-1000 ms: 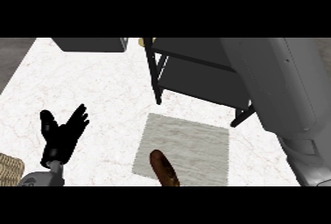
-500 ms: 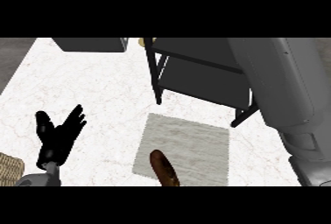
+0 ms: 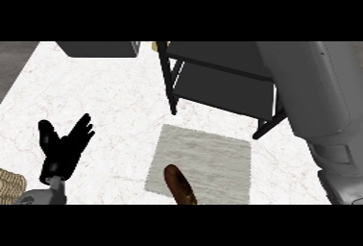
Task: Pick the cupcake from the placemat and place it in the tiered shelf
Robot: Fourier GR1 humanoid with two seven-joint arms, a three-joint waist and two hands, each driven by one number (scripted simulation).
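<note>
Left hand [image 3: 64, 149], fingers spread and upright, rests at 8 o'clock. Cupcake [image 3: 178, 185] lies at 6 o'clock on the placemat [image 3: 212, 153]; shelf [image 3: 227, 89] at 12 o'clock. Right forearm [image 3: 312, 96] at 3 o'clock, its hand out of view.

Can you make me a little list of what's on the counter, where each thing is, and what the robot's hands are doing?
counter: white marble
placemat: grey, lying flat just in front of the tiered shelf
tiered shelf: dark frame, grey boards, behind the placemat
brown thing: on the placemat's near edge, probably the cupcake
left hand: open, fingers up, resting at the view's left, holding nothing
right hand: out of sight; only the grey right forearm shows
grey box: far left
</note>
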